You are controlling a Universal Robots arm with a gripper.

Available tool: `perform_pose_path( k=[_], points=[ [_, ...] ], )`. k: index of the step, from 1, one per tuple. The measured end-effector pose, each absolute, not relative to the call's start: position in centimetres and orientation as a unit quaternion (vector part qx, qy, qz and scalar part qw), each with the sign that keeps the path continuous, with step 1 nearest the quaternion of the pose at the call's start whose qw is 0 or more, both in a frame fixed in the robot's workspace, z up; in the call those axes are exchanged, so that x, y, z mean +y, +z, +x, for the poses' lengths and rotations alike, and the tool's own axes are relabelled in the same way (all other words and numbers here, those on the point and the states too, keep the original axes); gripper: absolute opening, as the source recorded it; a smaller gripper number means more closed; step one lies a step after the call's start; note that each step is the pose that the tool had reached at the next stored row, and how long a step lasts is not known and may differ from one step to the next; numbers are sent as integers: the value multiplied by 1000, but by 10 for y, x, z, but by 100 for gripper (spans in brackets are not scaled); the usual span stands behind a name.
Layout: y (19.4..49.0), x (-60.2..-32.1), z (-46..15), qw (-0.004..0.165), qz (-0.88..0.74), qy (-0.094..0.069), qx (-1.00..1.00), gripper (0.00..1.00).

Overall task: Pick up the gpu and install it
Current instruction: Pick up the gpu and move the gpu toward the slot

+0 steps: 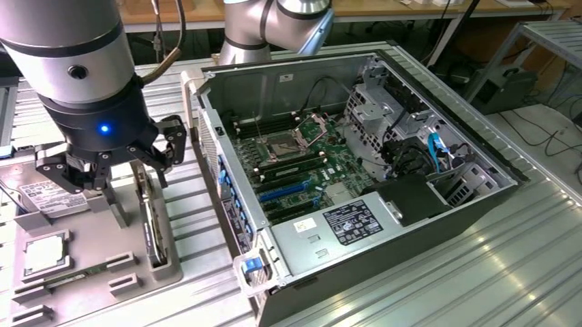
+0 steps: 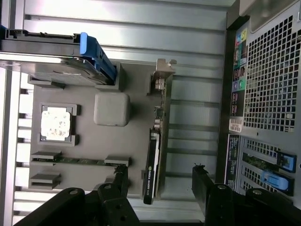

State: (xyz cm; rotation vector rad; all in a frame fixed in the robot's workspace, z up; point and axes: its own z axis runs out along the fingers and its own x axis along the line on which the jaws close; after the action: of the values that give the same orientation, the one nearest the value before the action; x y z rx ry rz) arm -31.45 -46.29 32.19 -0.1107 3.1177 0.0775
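Spreading the fingers (image 2: 121, 181) of the gripper (image 2: 160, 169) fully apart, gripping nothing, hanging over the grey parts tray (image 2: 87, 141). Straddling the near end of the gpu (image 2: 155, 136), a thin card standing on edge in a tray slot, running lengthwise between the two fingers but sitting closer to one than to the other, seemingly touching neither. Standing clear of the silver bracket (image 2: 162, 70) at the card's far end. Leaving untouched, outward from the closer finger, a grey square block (image 2: 112, 109), a processor chip (image 2: 55, 123), a memory stick (image 2: 80, 161) and, farthest off, a hard drive (image 2: 51, 61) with a blue tab. Facing, well beyond the opposite finger, the open computer case (image 1: 409, 272), baring its motherboard (image 1: 309, 167).

Lining up for the pick, by all appearances. Calling, probably, for centring the card between the fingers before closing, to avoid shoving it sideways in its slot. Calling too for holding the fingers parallel to the card's flat faces, descending straight, and clamping on the board itself rather than on the bracket. Guarding, above all, against an uneven squeeze, likely to tip or flex so thin a card.
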Motion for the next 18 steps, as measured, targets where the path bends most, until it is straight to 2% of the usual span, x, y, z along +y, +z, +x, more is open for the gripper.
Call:
perform_pose_path(
  k=[18],
  points=[
    [291,-463,-312,11,-34,25,999,66]
  ],
)
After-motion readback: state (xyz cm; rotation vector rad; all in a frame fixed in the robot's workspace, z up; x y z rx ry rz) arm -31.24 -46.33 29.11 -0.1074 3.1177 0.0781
